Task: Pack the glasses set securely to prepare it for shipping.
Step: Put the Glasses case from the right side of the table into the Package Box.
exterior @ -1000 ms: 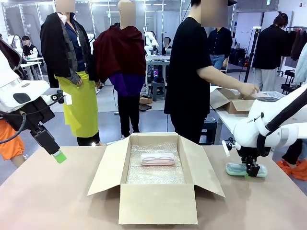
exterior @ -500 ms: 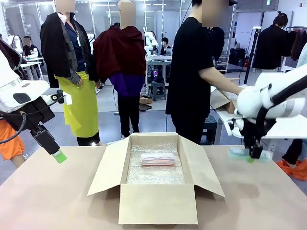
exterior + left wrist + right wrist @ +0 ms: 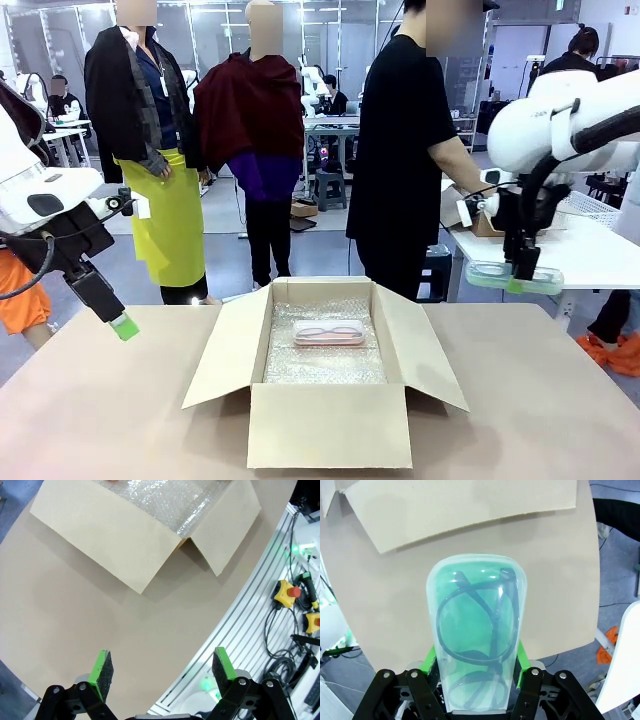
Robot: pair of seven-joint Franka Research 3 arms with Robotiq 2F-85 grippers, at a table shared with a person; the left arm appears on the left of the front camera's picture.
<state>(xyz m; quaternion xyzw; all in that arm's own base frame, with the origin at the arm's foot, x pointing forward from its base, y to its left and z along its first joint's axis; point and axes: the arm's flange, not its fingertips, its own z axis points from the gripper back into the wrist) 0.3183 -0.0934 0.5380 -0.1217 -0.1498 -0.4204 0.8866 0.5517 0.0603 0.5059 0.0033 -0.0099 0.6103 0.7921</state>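
Observation:
An open cardboard box (image 3: 325,425) lined with bubble wrap (image 3: 325,360) sits mid-table. Inside it lies a clear case with pink-framed glasses (image 3: 328,333). My right gripper (image 3: 521,283) hangs high above the table's right side, shut on a clear teal-green case with dark-framed glasses (image 3: 512,277). In the right wrist view that teal case (image 3: 475,635) is pinched between the green pads (image 3: 522,655), over the tabletop and a box flap (image 3: 460,507). My left gripper (image 3: 123,326) hovers open over the table's left side; its fingers (image 3: 101,668) hold nothing.
A person in black (image 3: 405,150) stands behind the table and reaches toward another carton (image 3: 482,212) on a white table at the right. The box flaps (image 3: 225,345) spread outward on both sides. Cables and yellow stop buttons (image 3: 290,591) lie beyond the table edge.
My right gripper has lifted the teal-green glasses case off the table at the right and raised it well above the surface. The left arm has stayed still.

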